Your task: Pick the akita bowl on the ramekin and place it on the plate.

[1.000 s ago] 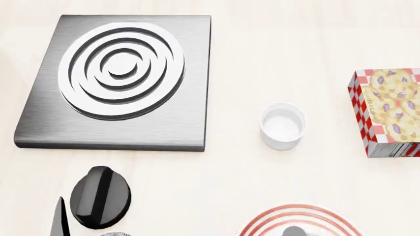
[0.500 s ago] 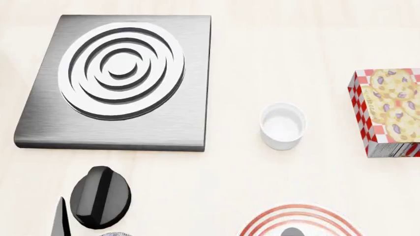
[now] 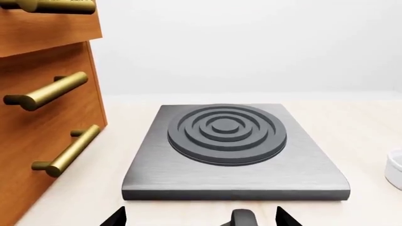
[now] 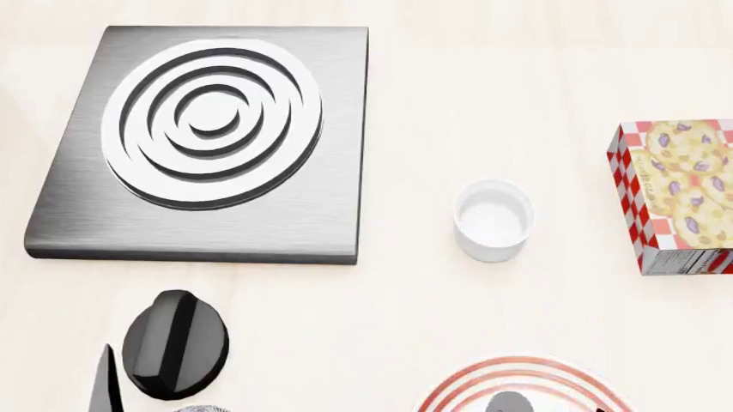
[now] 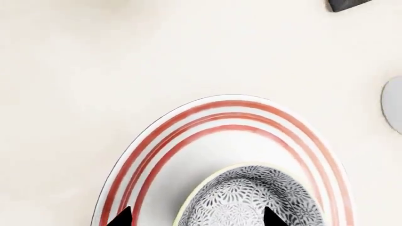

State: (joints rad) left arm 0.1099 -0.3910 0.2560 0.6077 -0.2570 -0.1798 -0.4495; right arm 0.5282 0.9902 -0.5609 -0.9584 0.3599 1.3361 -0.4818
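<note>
The akita bowl (image 5: 251,200), grey-speckled with a pale rim, sits on the plate (image 5: 207,136), a white dish with red rings. My right gripper (image 5: 195,217) is open over it. One black fingertip is above the plate's white surface, well apart from the bowl, and the other overlaps the bowl. In the head view only the plate's far rim (image 4: 521,371) shows at the lower edge. The ramekin (image 4: 493,219) stands empty beyond it and shows as a white edge (image 3: 396,167) in the left wrist view. My left gripper (image 3: 199,219) is open and holds nothing.
A grey burner slab (image 4: 206,137) with raised rings lies at the far left. A black stove knob (image 4: 174,343) sits in front of it. A cookie box (image 4: 675,193) stands at the right edge. Wooden drawers with brass handles (image 3: 47,94) flank the slab.
A small grey shape over the plate at the head view's lower edge has shifted very slightly. Nothing else has moved.
</note>
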